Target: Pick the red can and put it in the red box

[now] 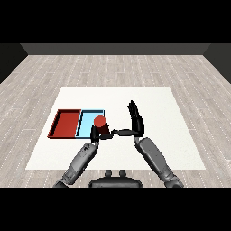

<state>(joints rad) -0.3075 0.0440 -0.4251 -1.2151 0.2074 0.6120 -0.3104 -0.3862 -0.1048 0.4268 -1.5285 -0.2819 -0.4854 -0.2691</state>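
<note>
The red can [99, 122] stands upright at the near right corner of the light blue tray [87, 122]. My left hand [95, 134] is curled round the can's lower part from the near side. To the left of the blue tray, touching it, lies the red tray [66, 123], with nothing in it. My right hand [136, 122] is to the right of the can, fingers straight and pointing away from me. Its thumb reaches left towards the can, and I cannot tell whether it touches.
Both trays lie on the left half of the white table [158, 103]. A grey wooden floor surrounds the table. My two grey forearms come in from the lower corners.
</note>
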